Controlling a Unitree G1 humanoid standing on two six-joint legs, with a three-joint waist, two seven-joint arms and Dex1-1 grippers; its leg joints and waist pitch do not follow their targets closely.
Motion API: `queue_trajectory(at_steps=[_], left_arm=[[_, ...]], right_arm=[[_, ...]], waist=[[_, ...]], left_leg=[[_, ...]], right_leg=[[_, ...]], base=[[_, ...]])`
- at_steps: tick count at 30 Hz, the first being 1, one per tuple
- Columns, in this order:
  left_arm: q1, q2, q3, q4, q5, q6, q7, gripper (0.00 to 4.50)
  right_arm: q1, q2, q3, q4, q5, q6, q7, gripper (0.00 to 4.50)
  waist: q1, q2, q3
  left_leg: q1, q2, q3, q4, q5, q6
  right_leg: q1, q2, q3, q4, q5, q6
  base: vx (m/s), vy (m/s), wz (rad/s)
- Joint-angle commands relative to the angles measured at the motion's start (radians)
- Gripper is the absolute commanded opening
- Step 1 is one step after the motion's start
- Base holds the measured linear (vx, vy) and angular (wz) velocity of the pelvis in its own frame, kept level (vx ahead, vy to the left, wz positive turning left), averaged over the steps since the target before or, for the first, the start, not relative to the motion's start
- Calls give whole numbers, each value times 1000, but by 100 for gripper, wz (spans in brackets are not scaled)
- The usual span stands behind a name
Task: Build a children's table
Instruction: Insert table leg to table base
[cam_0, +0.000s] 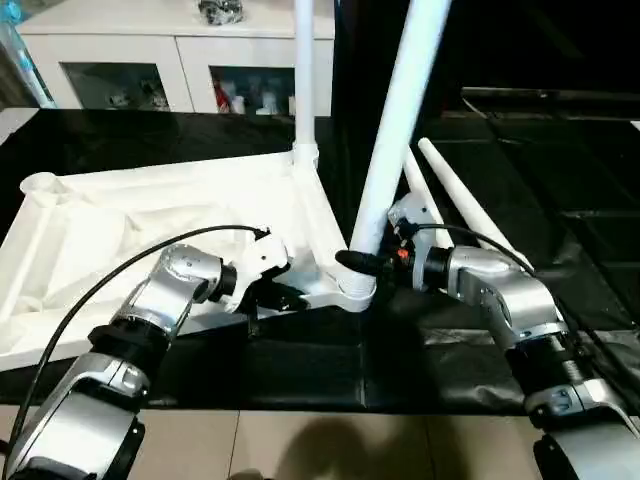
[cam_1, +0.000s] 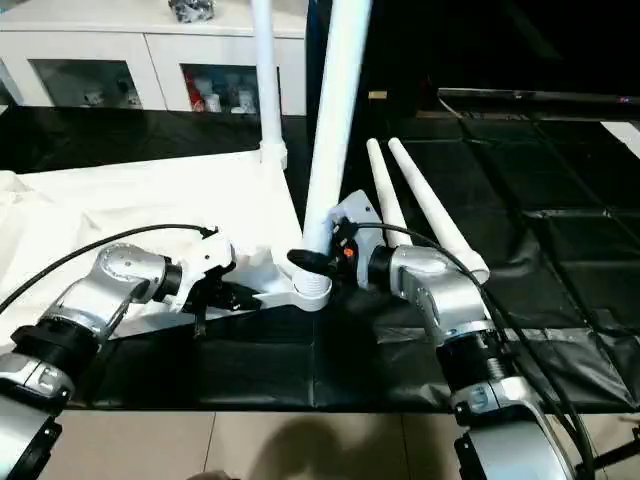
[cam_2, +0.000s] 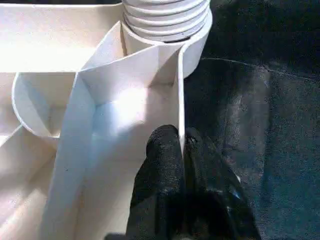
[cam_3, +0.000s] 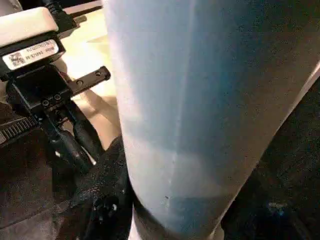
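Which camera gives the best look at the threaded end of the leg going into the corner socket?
The left wrist view: the threaded end sits close, ridges distinct, at the corner socket. Both eye views show it small; the right wrist view shows mostly smooth tube.

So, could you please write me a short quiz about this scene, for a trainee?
1. True or false: one leg already stands upright in the tabletop's far corner socket.
2. How many loose legs lie on the black mat to the robot's right? A) none B) two C) four
3. What does each gripper hold?

Key
1. True.
2. B: two loose legs lie side by side.
3. The left gripper has its jaws shut on the tabletop's thin edge wall. The right gripper grips the tilted leg just above the near corner socket.
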Motion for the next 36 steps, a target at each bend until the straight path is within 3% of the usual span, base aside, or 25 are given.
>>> queue_trajectory(at_steps=[1,10,15,17,18,20,21,23,25,26,27,28,29,30,31,32,34,35,36], left_arm=[[7,7,-20,-32,6,-2,-47,0],[9,8,-25,-43,15,-12,-49,0],[-4,1,-15,-31,16,-11,-28,0],[-5,1,-13,-30,15,-9,-26,0],[-6,1,-10,-29,14,-6,-24,0],[-8,1,-9,-27,13,-4,-22,0],[-12,2,-3,-21,10,2,-17,0],[-14,3,0,-19,10,5,-16,0],[-28,-2,18,3,9,7,10,0],[-32,-5,24,10,8,6,19,0],[-35,-7,28,16,7,4,26,0],[-38,-8,31,20,7,3,31,0],[-41,-10,33,25,7,4,35,0],[-44,-11,34,29,7,5,37,0],[-44,-11,34,29,7,5,37,0],[-45,-11,35,31,7,5,37,0],[-47,-11,34,34,9,4,37,0],[-49,-12,34,38,11,3,39,0],[-49,-12,34,38,11,3,39,0]], right_arm=[[16,-12,22,37,-28,25,-2,191],[10,4,23,53,-10,18,44,191],[0,31,-65,121,49,22,13,191],[4,33,-75,125,57,21,8,191],[16,36,-95,128,70,21,3,191],[36,36,-110,122,81,20,1,191],[77,35,-128,99,95,16,-1,191],[90,36,-134,92,99,13,0,191],[161,50,-147,49,108,-19,-8,191],[184,56,-149,34,109,-32,-15,191],[203,62,-151,22,110,-43,-20,191],[219,66,-152,11,110,-53,-28,191],[235,71,-153,1,107,-64,-37,191],[257,77,-152,-12,99,-83,-51,191],[258,77,-152,-12,99,-83,-52,191],[273,80,-149,-23,94,-96,-60,191],[302,72,-121,-51,59,-128,-75,191],[319,51,-73,-80,5,-155,-78,191],[319,50,-73,-81,4,-155,-78,191]], waist=[[4,-4,-70],[5,-4,-69],[5,-1,-69],[5,3,-69],[6,6,-69],[6,4,-69],[10,20,-70],[11,14,-73],[13,22,-70],[16,35,-72],[17,24,-70],[20,22,-72],[21,29,-72],[20,26,-70],[20,36,-69],[20,39,-69],[19,39,-68],[18,39,-69],[19,40,-68]], left_leg=[[13,60,-25,-69,-175,17],[13,61,-24,-69,-178,20],[15,62,-25,-70,-200,10],[15,62,-26,-71,-201,10],[16,62,-26,-71,-200,8],[15,63,-26,-72,-207,7],[15,62,-28,-71,-208,4],[16,63,-28,-72,-207,6],[15,62,-27,-73,-226,3],[18,62,-30,-72,-234,-2],[17,61,-27,-73,-241,1],[16,60,-29,-74,-236,3],[16,60,-30,-73,-235,3],[15,59,-29,-74,-234,7],[17,59,-29,-74,-248,6],[18,59,-30,-74,-256,4],[19,59,-32,-77,-266,1],[18,59,-32,-77,-265,3],[16,58,-32,-77,-257,4]], right_leg=[[52,-99,57,-75,-250,-192],[51,-99,57,-75,-244,-198],[52,-101,57,-79,-275,-197],[51,-100,56,-79,-269,-199],[51,-100,56,-78,-257,-202],[51,-100,56,-77,-252,-205],[52,-102,56,-76,-250,-205],[53,-99,55,-77,-222,-208],[52,-98,55,-80,-220,-211],[51,-99,54,-77,-220,-213],[50,-99,55,-83,-223,-207],[55,-102,54,-82,-232,-207],[52,-101,54,-81,-240,-206],[53,-99,54,-85,-260,-198],[50,-100,54,-90,-290,-190],[49,-100,54,-91,-302,-187],[48,-99,53,-94,-328,-171],[49,-99,54,-93,-329,-171],[49,-98,54,-93,-330,-164]], base=[[0,0,0],[0,0,0],[0,0,0],[0,0,0],[0,0,0],[0,0,0],[0,0,0],[0,0,0],[0,0,0],[0,0,0],[0,0,0],[0,0,0],[0,0,0],[0,0,0],[0,0,0],[0,0,0],[0,0,0],[0,0,0],[0,0,0]])
